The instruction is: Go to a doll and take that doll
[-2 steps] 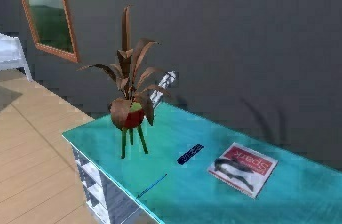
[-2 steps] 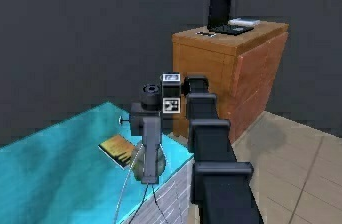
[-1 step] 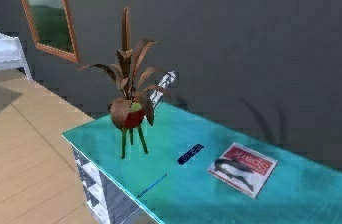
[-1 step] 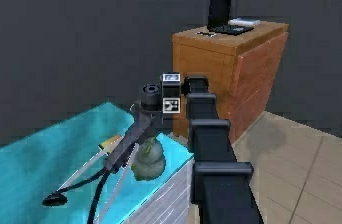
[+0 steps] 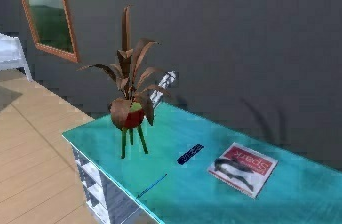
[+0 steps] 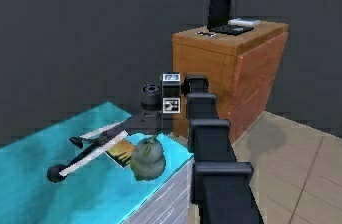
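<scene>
Arm side view: gripper (image 6: 69,157) at teal desk (image 6: 19,165), with a grey-green rounded lump (image 6: 147,158) just to its right; cannot tell whether it holds anything. Forward view: brown-leaved plant in a red pot (image 5: 129,112) on the desk's far left.

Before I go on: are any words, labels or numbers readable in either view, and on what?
Magazine on the teal desk: there is print on the red and white cover, with the large title 'Spark' readable.
White squares at the arm's far end: black marks only, no legible letters or numbers.
No other readable text.
</scene>
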Controlling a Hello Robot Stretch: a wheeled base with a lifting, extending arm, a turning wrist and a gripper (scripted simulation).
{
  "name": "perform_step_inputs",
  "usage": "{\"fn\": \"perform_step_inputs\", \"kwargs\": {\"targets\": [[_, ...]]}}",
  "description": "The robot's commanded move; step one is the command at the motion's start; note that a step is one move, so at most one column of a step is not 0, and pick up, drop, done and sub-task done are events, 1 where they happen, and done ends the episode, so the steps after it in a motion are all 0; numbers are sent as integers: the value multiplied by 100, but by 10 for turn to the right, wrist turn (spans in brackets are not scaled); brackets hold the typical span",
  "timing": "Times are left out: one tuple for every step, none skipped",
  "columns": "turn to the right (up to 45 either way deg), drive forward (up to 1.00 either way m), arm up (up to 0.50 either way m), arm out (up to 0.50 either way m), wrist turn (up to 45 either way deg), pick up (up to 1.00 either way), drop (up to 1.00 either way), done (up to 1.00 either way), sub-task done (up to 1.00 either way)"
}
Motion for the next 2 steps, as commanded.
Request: {"fn": "perform_step_inputs", "kwargs": {"targets": [[0,0,0,0,450,0,0,0,0],[0,0,0,0,270,0,0,0,0]]}}
